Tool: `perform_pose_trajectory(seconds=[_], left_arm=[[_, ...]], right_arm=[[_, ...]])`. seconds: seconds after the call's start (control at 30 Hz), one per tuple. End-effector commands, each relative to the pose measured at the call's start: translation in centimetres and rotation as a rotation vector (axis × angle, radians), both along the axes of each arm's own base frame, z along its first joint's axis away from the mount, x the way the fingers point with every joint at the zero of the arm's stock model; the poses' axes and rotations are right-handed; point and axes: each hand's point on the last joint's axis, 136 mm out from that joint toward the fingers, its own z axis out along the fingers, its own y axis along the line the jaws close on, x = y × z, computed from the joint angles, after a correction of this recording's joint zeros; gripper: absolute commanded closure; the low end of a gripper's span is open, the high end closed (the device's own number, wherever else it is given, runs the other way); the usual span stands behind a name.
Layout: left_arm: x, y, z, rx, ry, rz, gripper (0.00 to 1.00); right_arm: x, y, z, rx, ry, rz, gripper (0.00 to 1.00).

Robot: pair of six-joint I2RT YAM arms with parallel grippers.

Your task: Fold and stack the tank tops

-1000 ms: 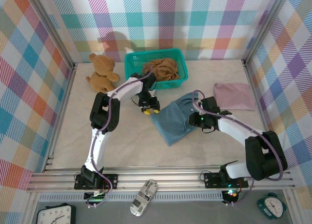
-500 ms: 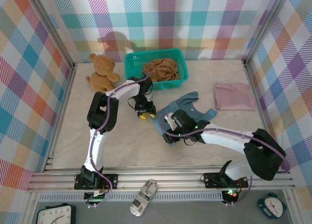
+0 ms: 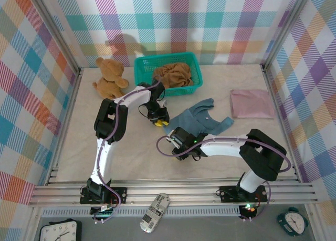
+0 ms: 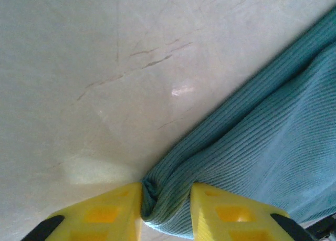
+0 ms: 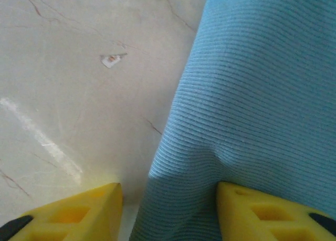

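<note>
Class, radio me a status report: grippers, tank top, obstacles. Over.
Left gripper shut on slate blue tank top edge. Right gripper open, astride it. Teal basket and teddy bear well behind.

I'm looking into a lab test booth: plaid cloth walls [image 3: 173, 20] behind and beside the pale surface [image 3: 79, 146], aluminium rail [image 3: 173, 191] along its near edge.

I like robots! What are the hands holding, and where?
Left gripper pinches the blue tank top by a bunched edge; right gripper straddles it, grip unclear.
</note>
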Motion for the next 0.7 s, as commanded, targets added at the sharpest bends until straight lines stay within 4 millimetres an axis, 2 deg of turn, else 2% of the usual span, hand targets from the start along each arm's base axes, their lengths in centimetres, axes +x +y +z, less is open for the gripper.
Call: perform_pose_trajectory(seconds=[0.0,0.03,0.1,0.2,0.33,0.43,0.57,0.67], left_arm=[[-1.2,0.5,-0.5,0.017,0.049,-0.023,0.81],[-1.2,0.9,-0.4,0.029,0.045,-0.026,0.9],[-0.8,1.8,0.0,0.05,0.03,-0.022,1.0],[-0.5,3.5,1.2,0.074,0.009,-0.004,1.0],[-1.5,6.7,3.1,0.117,-0.009,0.024,1.0],[-2.8,9.7,4.6,0.162,-0.021,0.048,1.0],[-5.2,13.6,6.9,0.234,-0.034,0.087,1.0],[-6.7,15.5,9.2,0.263,-0.063,0.11,1.0]], right_arm=[[0.0,-0.6,-0.3,-0.055,0.003,-0.005,0.63],[-0.1,-0.4,-0.1,-0.045,0.011,-0.011,0.72],[-0.4,0.0,0.2,-0.023,0.026,-0.012,0.82],[-1.1,1.1,0.8,0.018,0.056,-0.003,0.89],[-2.7,4.0,2.5,0.127,0.1,0.013,0.91],[-4.3,7.1,4.3,0.253,0.16,0.022,0.91],[-6.4,11.2,7.1,0.415,0.253,0.054,0.91],[-7.4,13.7,9.5,0.558,0.341,0.072,0.91]])
